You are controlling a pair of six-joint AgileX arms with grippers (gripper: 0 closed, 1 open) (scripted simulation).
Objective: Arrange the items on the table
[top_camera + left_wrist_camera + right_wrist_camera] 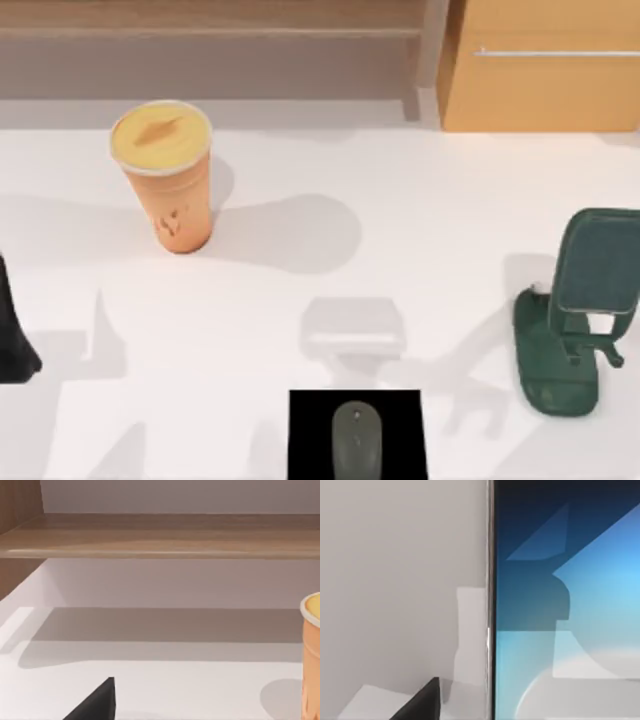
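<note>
The white counter (pixel 320 260) carried the orange cup (pixel 168 180) with its yellow lid (pixel 161 135) upright toward ten o'clock in the top view, well apart from everything else. At six o'clock the grey mouse (pixel 356 440) lay on the black square pad (pixel 310 430), both cut off by the picture's lower edge. The dark green phone stand (pixel 565 340) stood at about four o'clock, its cradle clipped by the right edge; the face it held up looked dark, and whether a phone sat in it could not be told from above. The wooden cabinet (pixel 545 90) with its metal handle (pixel 555 52) filled the one o'clock corner. A black shape at the nine o'clock edge was part of the left arm (pixel 12 340), mostly out of frame. In the left wrist view a single dark finger (pixel 97 702) of the left claw poked in, with the cup's side (pixel 312 655) sliced by the border beyond it and a wooden shelf (pixel 160 535) behind; whether that claw was open or closed I cannot tell. The right wrist view sat very close to the smartphone (pixel 570 605), its blue glowing screen cropped on three sides, with one dark finger (pixel 422 702) of the right claw near its edge; that claw's state could not be made out either.
</note>
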